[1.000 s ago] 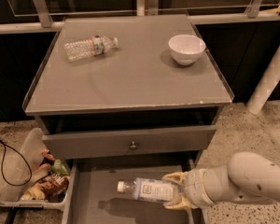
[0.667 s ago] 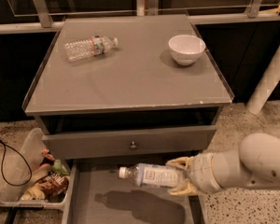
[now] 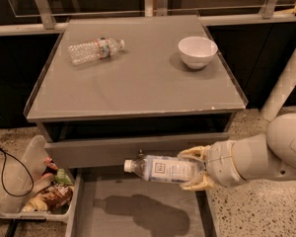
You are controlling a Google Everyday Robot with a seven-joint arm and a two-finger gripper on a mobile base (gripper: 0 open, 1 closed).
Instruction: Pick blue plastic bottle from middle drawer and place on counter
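Nearest, at 6 o'clock, the middle drawer (image 3: 101,221) stands open, and only a dark shadow lies on its grey floor. Above it the gripper (image 3: 193,169), reaching in from 4 o'clock, is clamped on the blue plastic bottle (image 3: 163,169), one finger above its base and one below. The bottle hangs level with its cap pointing toward 9 o'clock.

A second ago the bottle sat low in the drawer, close to the floor. Since then it has risen in steps and is now clear of the drawer, with its cap level with the closed drawer front (image 3: 89,154) behind it. The cap may be brushing that front, though the view does not settle it. The pick looks done. What seems left is a lift past the edge and a set-down.

Beyond lies the counter (image 3: 138,88), unchanged. The clear water bottle (image 3: 94,50) lies at 11 o'clock and the white bowl (image 3: 198,52) sits at 1 o'clock, with open surface between them.
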